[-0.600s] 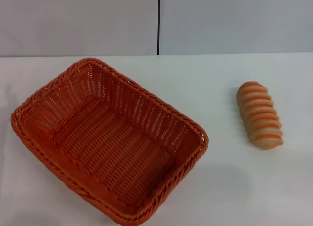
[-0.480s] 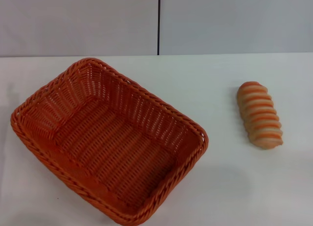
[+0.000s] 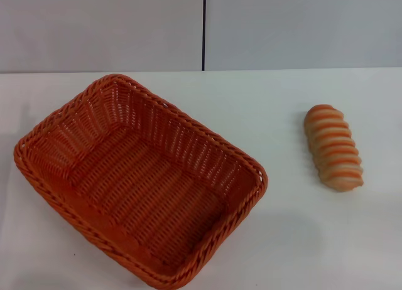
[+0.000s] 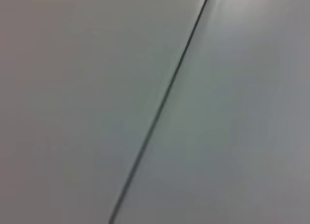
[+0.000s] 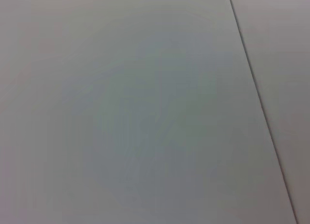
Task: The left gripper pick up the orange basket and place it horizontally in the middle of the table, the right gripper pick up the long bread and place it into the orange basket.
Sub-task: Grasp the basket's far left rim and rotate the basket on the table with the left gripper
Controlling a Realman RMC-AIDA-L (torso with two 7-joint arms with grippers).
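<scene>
**So, basket on the left, bread on the right, no arms showing**

Basically the head view had just the two objects on the white table [image 3: 276, 240]. The orange basket [image 3: 139, 180] sat on the left side, turned at an angle so its long sides ran diagonally, one corner pointing toward the wall and the opposite corner running off the near edge of the shot. It stood upright, open side up, and the woven floor inside was bare. The long bread [image 3: 334, 147] lay well apart from it, over on the right, flat on the table with its striped ridges across and its length running mostly away from the robot, tilted a little.

Neither the left gripper nor the right gripper showed up anywhere, so I couldn't tell how their jaws stood. Both wrist cameras only caught a plain pale grey wall [image 4: 72, 88] with a thin dark seam [image 4: 160, 110] crossing it; the same seam [image 3: 203, 29] ran straight up the wall behind the table in the head view.
</scene>
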